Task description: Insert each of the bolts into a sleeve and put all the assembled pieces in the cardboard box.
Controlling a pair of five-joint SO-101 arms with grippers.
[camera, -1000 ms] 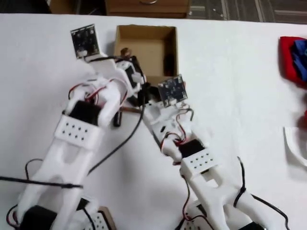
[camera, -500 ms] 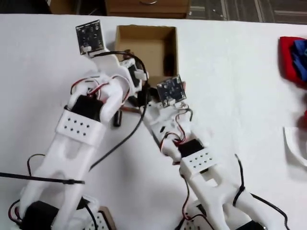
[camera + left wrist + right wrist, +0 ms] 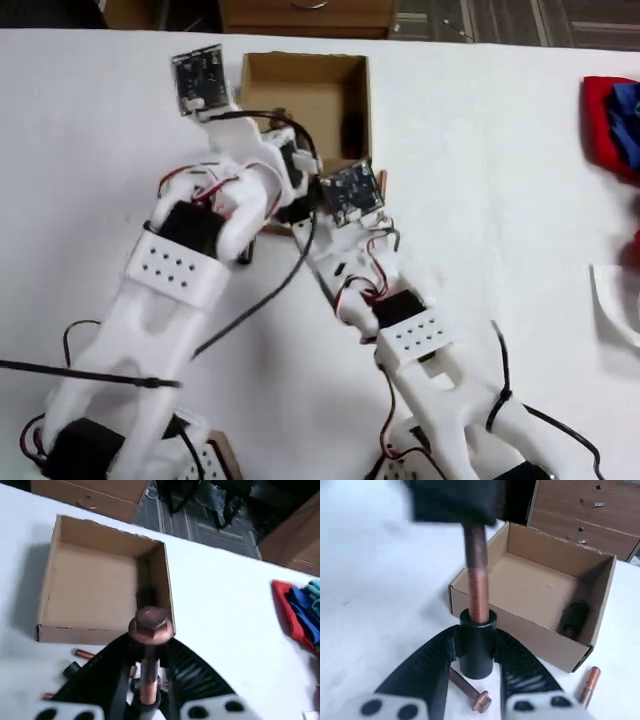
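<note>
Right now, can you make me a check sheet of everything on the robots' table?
Surface: white table.
Job's things: box holds one dark piece; bolt has its tip in the sleeve; a loose bolt lies beside the box.
Clutter: red and blue cloth at the table's edge.
Grippers: left gripper shut on the bolt; right gripper shut on the sleeve.
Cables: black cable lies across the table.
Surroundings: wooden drawers behind the table.

Tip of bolt [image 3: 476, 575] hidden inside sleeve [image 3: 477, 650], red cloth [image 3: 602, 125] cut by edge
</note>
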